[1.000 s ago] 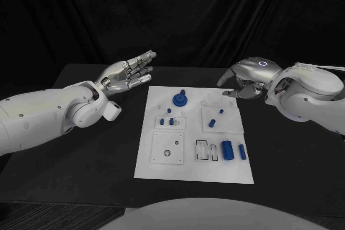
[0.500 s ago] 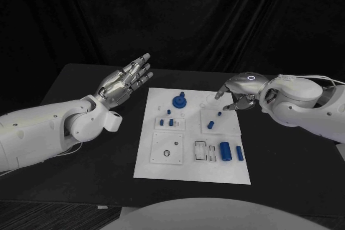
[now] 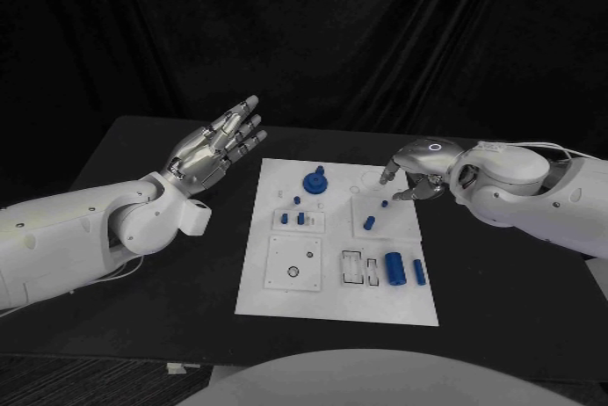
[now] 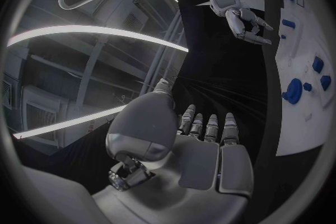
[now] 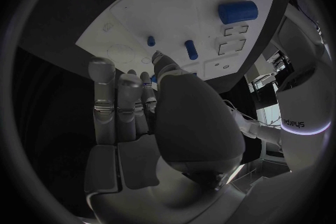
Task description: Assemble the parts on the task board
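The white task board (image 3: 336,287) lies in the middle of the black table. On it are a blue round knob part (image 3: 313,181), four small blue pegs (image 3: 297,218), a slanted peg (image 3: 369,221), and a thick cylinder (image 3: 396,267) beside a thinner one (image 3: 418,270). My right hand (image 3: 412,173) hangs over the board's far right corner, fingers bent down, thumb apart from them, nothing plainly between them. In the right wrist view its fingers (image 5: 115,101) point at the board (image 5: 182,11) near a small peg (image 5: 151,41). My left hand (image 3: 218,145) is raised left of the board, flat and empty.
Pale recessed plates (image 3: 295,264) and two rectangular slots (image 3: 363,267) mark the board's near half. Bare black table (image 3: 152,283) lies to the left and right of the board. Dark curtains close off the far side.
My right hand has come in leftward and lower, from beyond the board's far right corner to over it. My left hand has lifted slightly and stays open.
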